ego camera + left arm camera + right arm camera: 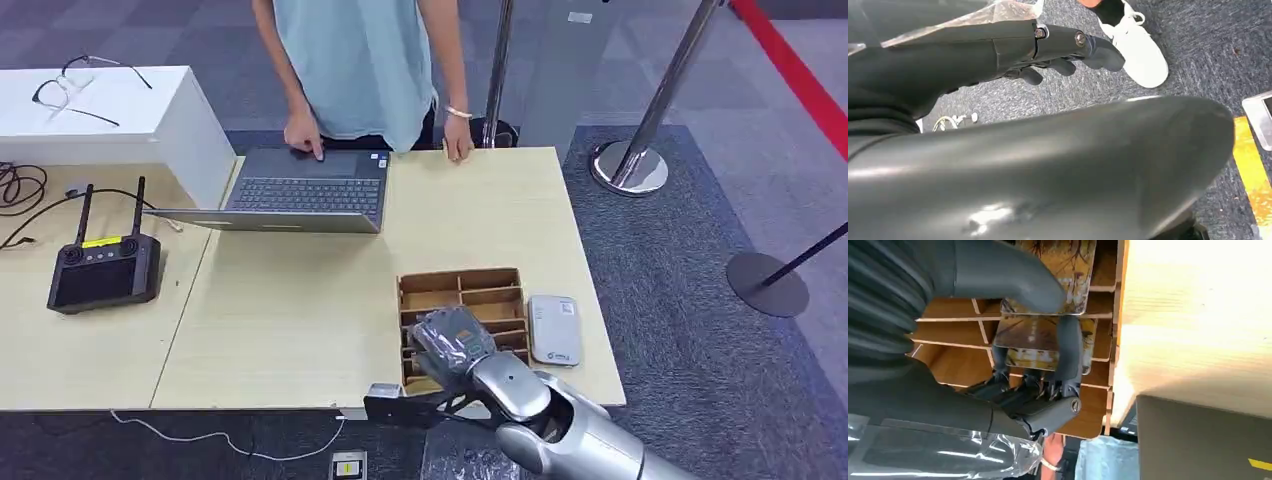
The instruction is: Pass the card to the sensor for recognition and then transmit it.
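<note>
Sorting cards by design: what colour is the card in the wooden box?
Yellow-brown card, clearest in the right wrist view.

Divided box [462, 293] sits near table's [300, 320] front right edge, card reader [553, 328] just right of it. Right hand [455, 340] over box's front compartments, cards [1048, 337] slotted in them. Laptop [300, 190] behind, person [365, 60] beyond it. Remote controller [103, 270] far left.

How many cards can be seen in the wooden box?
3 cards: one card stands in a slot by the thumb, two more cards are by the right hand's fingers. More may be hidden.
</note>
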Motion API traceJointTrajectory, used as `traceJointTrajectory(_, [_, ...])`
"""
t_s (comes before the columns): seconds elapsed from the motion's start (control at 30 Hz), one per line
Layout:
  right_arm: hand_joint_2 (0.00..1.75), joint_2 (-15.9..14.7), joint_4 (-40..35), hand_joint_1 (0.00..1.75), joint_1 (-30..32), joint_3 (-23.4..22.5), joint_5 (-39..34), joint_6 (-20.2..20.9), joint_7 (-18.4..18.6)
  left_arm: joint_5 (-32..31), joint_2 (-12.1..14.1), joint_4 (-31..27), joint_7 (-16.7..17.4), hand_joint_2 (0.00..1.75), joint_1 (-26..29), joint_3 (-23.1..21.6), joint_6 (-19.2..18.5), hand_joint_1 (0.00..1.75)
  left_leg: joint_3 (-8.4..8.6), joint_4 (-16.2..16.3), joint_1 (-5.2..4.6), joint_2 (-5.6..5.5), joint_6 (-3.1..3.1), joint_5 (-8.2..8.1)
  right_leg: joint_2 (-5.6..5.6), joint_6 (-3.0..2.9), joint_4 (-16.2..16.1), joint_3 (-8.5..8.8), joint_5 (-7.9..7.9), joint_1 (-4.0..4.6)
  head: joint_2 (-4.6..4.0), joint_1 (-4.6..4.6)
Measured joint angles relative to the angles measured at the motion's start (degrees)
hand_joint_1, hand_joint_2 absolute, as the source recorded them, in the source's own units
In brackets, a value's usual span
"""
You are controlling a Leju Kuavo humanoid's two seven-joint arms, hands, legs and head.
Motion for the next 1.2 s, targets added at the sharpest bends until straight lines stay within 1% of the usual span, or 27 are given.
traceJointTrajectory(0.23, [1.75,0.1,0.5,1.75,0.0,-0.2,-0.7,-0.9,-0.6,0.0,0.0,0.0,0.0,0.0,0.0,0.0,0.0,0.0,0.05,0.0,0.0,0.0,-0.01,0.01,0.0,0.0,0.0,0.06,0.0,0.0,0.0,0.0])
traceJointTrajectory(0.43, [1.75,0.1,1.1,1.75,0.1,-0.5,-0.5,-3.2,-1.0,0.0,0.0,0.0,0.0,0.0,0.0,0.0,0.0,0.0,0.05,0.0,0.0,0.0,-0.01,0.01,0.0,0.0,0.0,0.07,0.0,-0.01,0.0,0.0])
traceJointTrajectory(0.67, [1.75,0.4,1.3,1.75,0.0,-1.1,1.1,-7.3,-1.6,-0.3,0.0,0.0,0.0,0.0,0.0,0.0,0.0,0.0,0.06,0.0,0.0,0.0,-0.01,0.01,0.0,0.0,0.0,0.07,0.0,0.0,0.0,0.0])
traceJointTrajectory(0.83, [1.75,0.9,1.3,1.75,-0.7,-1.6,2.2,-8.7,-1.7,-0.5,0.0,0.0,0.0,0.0,0.0,0.0,-0.1,0.0,0.07,0.0,0.0,0.0,-0.02,0.02,0.0,0.0,0.0,0.08,0.0,0.0,0.0,0.0])
traceJointTrajectory(1.2, [1.75,2.0,1.2,1.75,-3.8,-2.6,3.5,-9.6,-2.0,-1.3,0.0,0.0,-0.6,0.0,0.0,0.0,-0.2,0.0,0.07,0.0,0.0,0.01,-0.04,0.03,0.0,0.0,0.0,0.08,0.0,0.0,0.0,0.0])
